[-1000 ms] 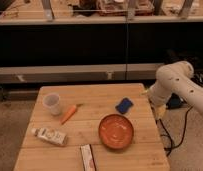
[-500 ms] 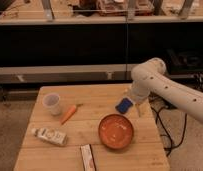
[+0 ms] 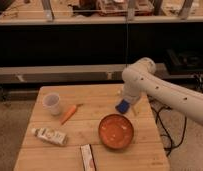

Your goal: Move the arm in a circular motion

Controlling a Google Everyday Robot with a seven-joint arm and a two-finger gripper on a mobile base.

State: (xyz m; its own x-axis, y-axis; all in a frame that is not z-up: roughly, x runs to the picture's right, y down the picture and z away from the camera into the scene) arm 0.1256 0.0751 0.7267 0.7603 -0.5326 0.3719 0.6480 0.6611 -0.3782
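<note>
Robot arm (image 3: 162, 94) is big, white and round like a fat pipe, with little dark dots on it. It comes in from the right side and goes up to a bent joint over the back right part of the wooden table (image 3: 95, 97). Then it points down. Its gripper (image 3: 128, 99) is at the low end, well above a small blue thing (image 3: 123, 106) on the table, and I cannot tell if it is gripping or not. A red bowl (image 3: 116, 131) sits in front of the blue thing. On the left are a white cup (image 3: 52, 103), a carrot (image 3: 68, 114) and a white bottle (image 3: 49, 135) lying down. A flat packet (image 3: 87, 156) lies at the front edge.
</note>
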